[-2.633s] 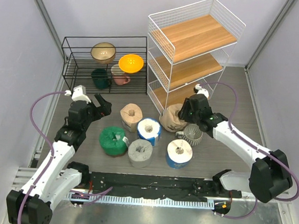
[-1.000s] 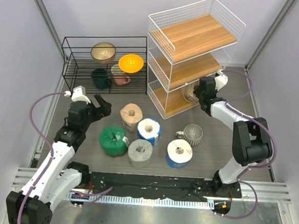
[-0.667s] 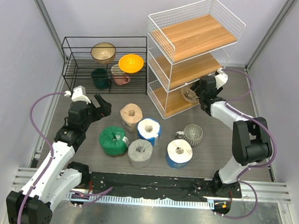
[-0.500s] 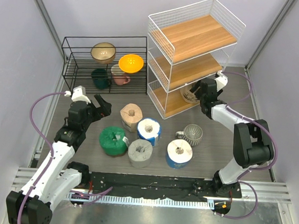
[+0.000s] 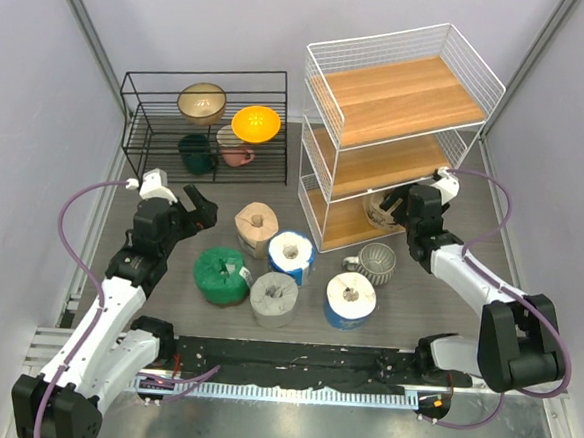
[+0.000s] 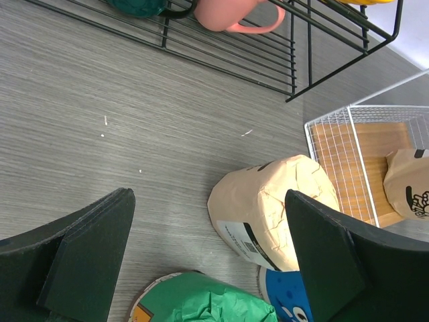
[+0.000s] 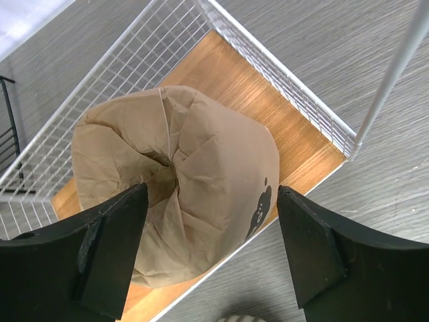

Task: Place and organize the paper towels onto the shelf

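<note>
my right claw (image 7: 211,194) is spread apart, one finger either side of a tan paper towel roll (image 7: 214,157) on the shelf (image 7: 249,82) bottom board. my left claw (image 6: 209,199) is apart too, second tan roll (image 6: 268,208) just ahead.

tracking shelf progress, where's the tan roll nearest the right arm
Top view, right side: the tan roll sits on the bottom board of the white shelf, ahead of the open right pincer, near the ribbed mug.
</note>
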Robot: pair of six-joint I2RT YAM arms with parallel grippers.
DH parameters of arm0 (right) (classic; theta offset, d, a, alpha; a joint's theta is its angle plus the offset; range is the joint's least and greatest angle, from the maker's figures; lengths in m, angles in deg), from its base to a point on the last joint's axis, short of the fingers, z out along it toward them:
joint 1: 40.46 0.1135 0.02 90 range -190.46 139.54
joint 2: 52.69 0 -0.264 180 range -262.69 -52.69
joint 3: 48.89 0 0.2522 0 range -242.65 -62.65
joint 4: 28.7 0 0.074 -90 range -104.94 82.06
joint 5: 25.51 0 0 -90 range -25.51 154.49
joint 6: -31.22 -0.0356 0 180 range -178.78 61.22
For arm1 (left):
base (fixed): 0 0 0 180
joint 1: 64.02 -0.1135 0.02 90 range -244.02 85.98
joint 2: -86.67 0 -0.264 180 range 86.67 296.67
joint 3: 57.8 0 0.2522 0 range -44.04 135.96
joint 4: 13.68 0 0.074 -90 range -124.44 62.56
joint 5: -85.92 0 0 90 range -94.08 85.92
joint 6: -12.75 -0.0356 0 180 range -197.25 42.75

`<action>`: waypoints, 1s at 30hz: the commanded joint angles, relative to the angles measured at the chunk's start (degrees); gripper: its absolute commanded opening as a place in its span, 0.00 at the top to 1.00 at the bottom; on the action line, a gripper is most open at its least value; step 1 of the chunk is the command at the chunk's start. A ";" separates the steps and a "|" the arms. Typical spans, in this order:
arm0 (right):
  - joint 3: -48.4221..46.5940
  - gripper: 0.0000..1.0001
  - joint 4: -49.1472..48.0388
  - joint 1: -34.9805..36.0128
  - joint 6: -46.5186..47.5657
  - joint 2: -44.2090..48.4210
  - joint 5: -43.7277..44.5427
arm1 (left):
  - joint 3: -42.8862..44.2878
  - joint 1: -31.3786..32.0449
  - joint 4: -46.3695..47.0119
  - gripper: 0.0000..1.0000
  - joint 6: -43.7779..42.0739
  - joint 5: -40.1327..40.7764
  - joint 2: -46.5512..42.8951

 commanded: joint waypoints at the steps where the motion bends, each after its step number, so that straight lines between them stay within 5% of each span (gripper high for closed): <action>1: -3.03 0.16 -12.88 -0.11 0.18 4.90 0.00 | 0.78 0.21 0.12 0.00 0.27 -0.72 -0.90; 8: -0.83 0.15 -15.95 -0.47 1.06 2.00 -3.41 | 0.25 0.21 0.30 0.00 0.27 -0.63 -0.90; 30: 17.71 0.07 -46.27 -3.80 -3.15 -2.48 -13.00 | -0.89 0.21 2.32 0.00 0.53 -1.60 0.60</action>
